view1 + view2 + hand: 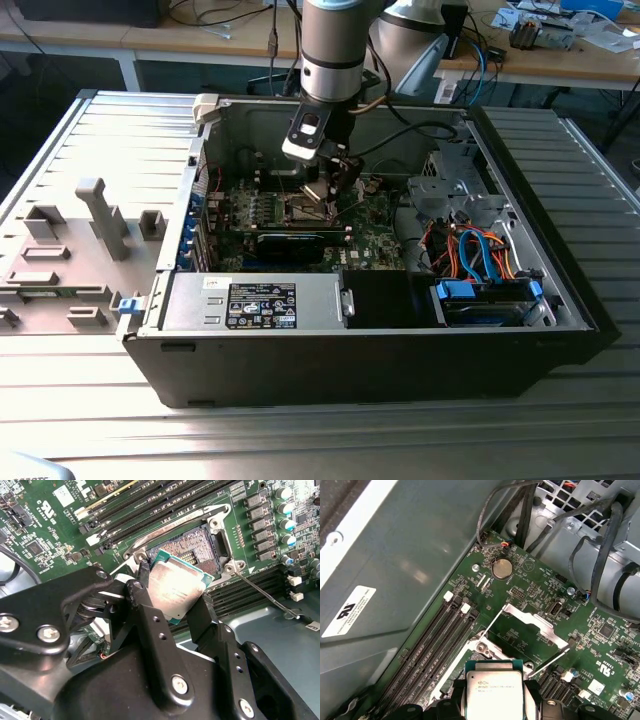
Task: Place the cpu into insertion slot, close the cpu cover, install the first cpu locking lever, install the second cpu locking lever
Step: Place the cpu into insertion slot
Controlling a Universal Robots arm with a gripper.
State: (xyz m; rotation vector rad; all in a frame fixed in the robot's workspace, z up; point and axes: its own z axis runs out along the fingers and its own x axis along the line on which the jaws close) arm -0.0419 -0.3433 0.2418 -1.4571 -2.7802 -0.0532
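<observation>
Second wrist view shows the gripper (171, 587) with its jaws closed on the cpu (176, 589), which is held tilted near the uncovered insertion slot (194, 546) on the green motherboard (45, 535).

No legible text on white label (349, 611) or power-supply sticker (262, 305)

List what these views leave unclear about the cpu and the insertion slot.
- Second wrist view: part of the insertion slot hidden behind the cpu and the gripper.
- Both wrist views: whether the cpu touches the slot cannot be told.
- Exterior view: slot partly hidden behind the gripper.
- First wrist view: one cpu edge cut off by the picture's edge.
</observation>
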